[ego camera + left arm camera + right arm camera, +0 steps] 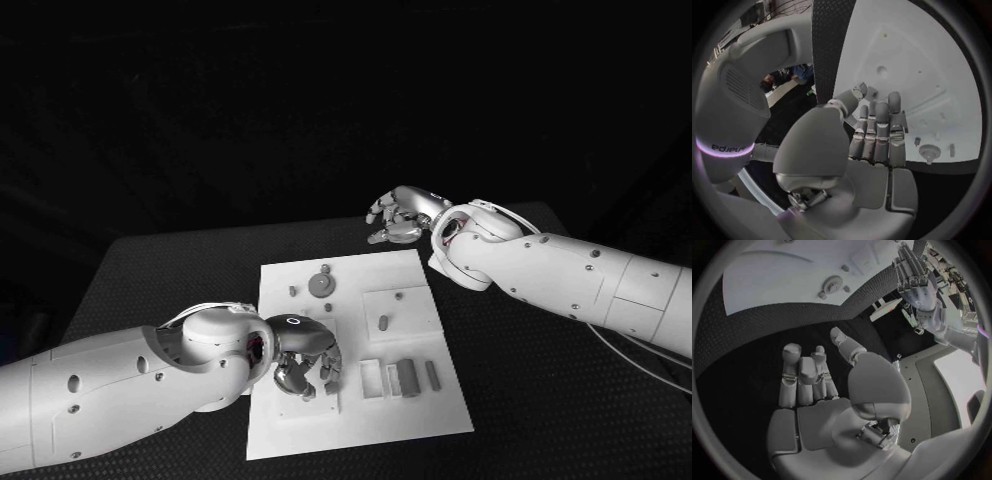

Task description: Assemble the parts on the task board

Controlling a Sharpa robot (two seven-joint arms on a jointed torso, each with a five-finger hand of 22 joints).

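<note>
The white board lies mid-desk, carrying small grey parts. The left hand hovers over it, fingers loosely extended, empty. The right hand hangs beyond it, fingers curled on nothing.

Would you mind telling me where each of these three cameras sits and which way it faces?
Head view: on the robot's head, looking down at the task board; both arms show.
Left wrist view: behind the left hand, facing the board.
Right wrist view: behind the right hand, over black table beyond the board's far edge.
Shared: both wrist views show the round part.
</note>
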